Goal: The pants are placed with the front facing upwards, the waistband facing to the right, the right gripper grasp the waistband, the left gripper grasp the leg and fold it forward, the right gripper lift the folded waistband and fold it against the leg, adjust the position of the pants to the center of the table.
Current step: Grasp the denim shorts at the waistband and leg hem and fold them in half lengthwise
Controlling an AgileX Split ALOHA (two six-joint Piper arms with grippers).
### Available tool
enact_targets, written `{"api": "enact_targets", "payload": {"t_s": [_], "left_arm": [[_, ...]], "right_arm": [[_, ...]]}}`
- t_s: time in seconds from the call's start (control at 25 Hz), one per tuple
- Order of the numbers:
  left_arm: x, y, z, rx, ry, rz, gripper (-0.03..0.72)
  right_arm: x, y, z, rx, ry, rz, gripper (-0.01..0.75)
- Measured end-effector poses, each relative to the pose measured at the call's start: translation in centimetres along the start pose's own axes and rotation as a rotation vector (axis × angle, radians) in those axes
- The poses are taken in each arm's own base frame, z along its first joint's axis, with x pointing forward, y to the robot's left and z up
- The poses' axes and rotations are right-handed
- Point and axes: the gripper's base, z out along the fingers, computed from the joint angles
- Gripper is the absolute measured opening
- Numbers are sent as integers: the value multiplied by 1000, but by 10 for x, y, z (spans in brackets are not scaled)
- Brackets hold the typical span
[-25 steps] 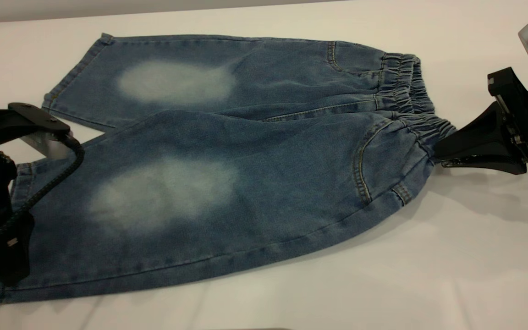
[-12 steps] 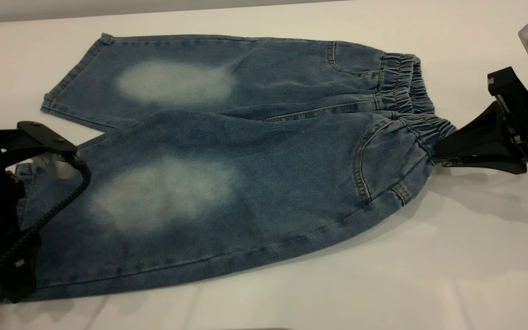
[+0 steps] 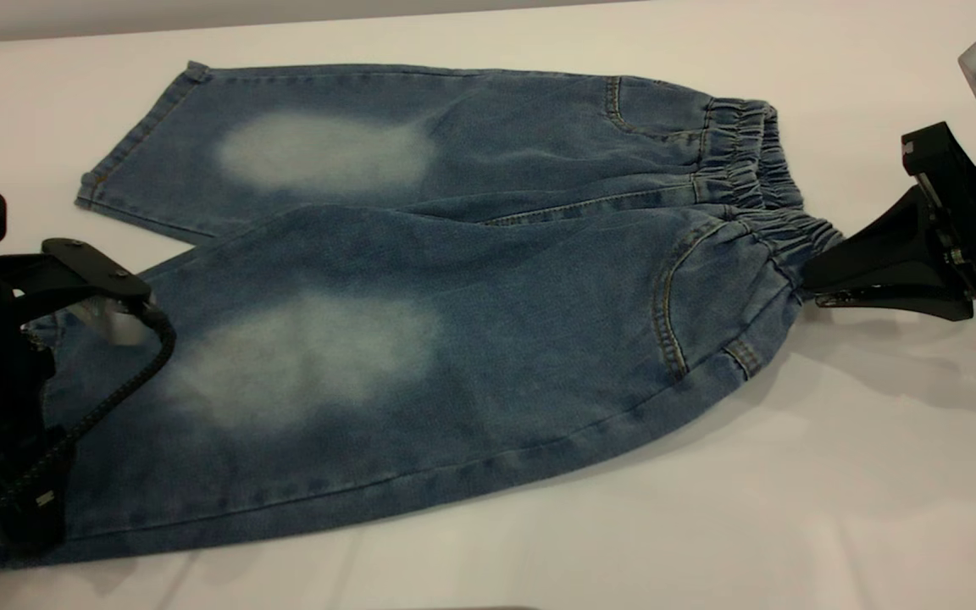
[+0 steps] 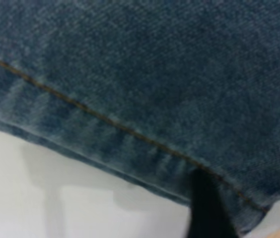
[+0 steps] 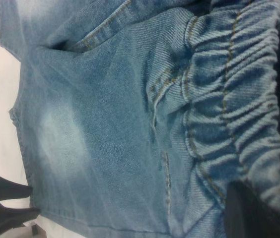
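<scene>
I have the pants [image 3: 420,296] lying front-up across the desk [image 3: 793,525], waistband [image 3: 780,233] at 3 o'clock so each arm gets its own end. My right end effector [image 3: 810,275] reaches in low and level from 3 o'clock, closed on the waistband's near corner. My left end effector [image 3: 47,339] sits over the near leg's hem at 9 o'clock; it has not yet closed on the denim.

left gripper [image 3: 56,398]: chunky black claw, clear shiny insert, fat braided black cable looping off it
right gripper [image 3: 814,280]: black pointy tapered fingers, blocky mount, white labelled cylinder behind
</scene>
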Motion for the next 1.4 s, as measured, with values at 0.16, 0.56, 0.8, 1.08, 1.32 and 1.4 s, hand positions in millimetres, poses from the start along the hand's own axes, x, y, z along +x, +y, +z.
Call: {"api": "enact_targets", "payload": {"t_s": [0.16,0.56,0.8,1.08,1.32,1.4], "left_arm": [[0,0,1,2,3,-1,169],[3,-3,1,37,38,-43,213],[4,-4,-2,39,40,-43,446],[2,-3,3,34,31,-47,484],[2,-2,5,29,39,-28,378],[2,-2,8,31,49,-25,331]], "right_arm": [[0,0,0,-3,0,0,43],[0,0,0,-4,0,0,43],[0,0,0,-4,0,0,43],[0,0,0,-4,5,-4,43],[1,0,0,-4,6,-3,43],[1,0,0,-4,6,-3,43]]}}
